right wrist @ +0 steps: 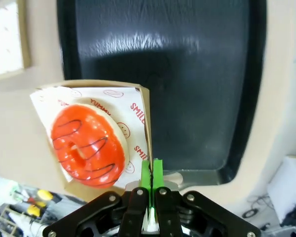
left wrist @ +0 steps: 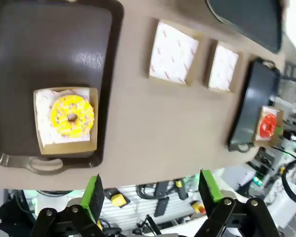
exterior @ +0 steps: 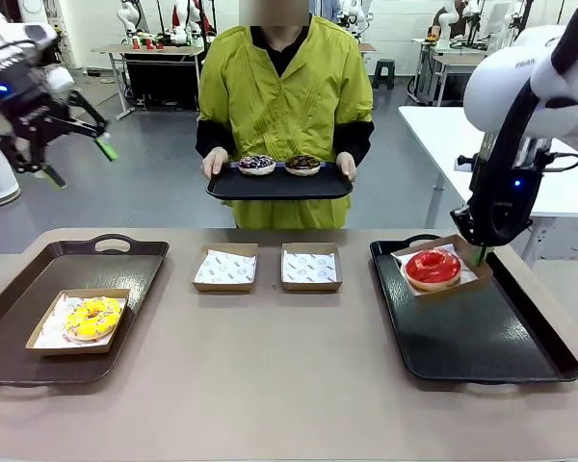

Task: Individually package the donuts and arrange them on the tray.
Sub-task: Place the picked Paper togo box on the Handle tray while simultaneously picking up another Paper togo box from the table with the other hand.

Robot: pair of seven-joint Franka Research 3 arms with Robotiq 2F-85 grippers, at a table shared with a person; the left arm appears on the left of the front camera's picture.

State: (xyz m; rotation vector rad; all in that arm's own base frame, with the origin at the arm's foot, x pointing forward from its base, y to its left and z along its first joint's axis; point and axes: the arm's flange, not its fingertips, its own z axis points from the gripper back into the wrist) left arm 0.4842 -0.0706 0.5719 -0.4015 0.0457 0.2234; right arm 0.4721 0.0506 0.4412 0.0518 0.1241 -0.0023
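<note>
Pinching box (right wrist: pixel 147 123) rim by tray (right wrist: pixel 187 98) edge, right fingers (right wrist: pixel 146 174); red donut (right wrist: pixel 88 145) inside.

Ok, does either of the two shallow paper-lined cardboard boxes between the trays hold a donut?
No, the left box and the right box show bare printed paper.

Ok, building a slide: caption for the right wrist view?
Right gripper shut on the box holding the red donut, at the black tray.
</note>
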